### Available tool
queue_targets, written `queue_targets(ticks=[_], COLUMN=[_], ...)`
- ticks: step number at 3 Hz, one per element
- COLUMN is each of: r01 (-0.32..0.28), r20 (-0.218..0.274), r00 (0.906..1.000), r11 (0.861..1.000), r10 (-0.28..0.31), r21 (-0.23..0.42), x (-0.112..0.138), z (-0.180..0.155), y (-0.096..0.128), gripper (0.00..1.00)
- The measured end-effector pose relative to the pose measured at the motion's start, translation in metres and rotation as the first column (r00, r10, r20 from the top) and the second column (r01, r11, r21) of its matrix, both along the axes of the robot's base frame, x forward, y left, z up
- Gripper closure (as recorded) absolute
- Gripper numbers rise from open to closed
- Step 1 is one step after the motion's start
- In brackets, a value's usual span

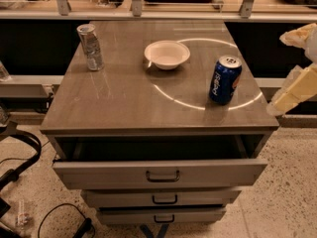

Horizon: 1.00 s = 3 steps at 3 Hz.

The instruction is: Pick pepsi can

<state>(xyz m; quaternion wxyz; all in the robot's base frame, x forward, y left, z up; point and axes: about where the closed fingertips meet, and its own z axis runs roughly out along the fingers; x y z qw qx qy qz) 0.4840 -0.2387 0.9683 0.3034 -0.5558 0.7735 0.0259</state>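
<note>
The pepsi can (225, 80) is blue with white lettering and a silver top. It stands upright on the right side of the grey cabinet top (124, 103), near the right edge. My gripper (293, 63) is at the far right of the camera view, off the cabinet's right side and level with the can. Its two cream fingers (293, 89) are spread apart and hold nothing. A gap of cabinet top and dark background separates it from the can.
A slim silver-grey can (90, 47) stands at the back left of the top. A white bowl (167, 54) sits at the back middle. The top drawer (158, 171) is pulled out. Black cables (20, 152) lie on the floor at left.
</note>
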Motion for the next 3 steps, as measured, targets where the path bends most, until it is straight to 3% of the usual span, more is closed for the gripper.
queue_targets(ticks=[1, 2, 3], r01=[-0.017, -0.070, -0.119], r20=[0.098, 0.162, 0.191], r00=[0.9952, 0.9868, 0.9813], r11=[0.982, 0.924, 0.840], r10=[-0.001, 0.009, 0.019], r21=[0.189, 0.376, 0.529], x=[0.030, 0.048, 0.055], z=[-0.002, -0.012, -0.031], y=[-0.005, -0.006, -0.003], gripper=[0.00, 0.00, 0.00])
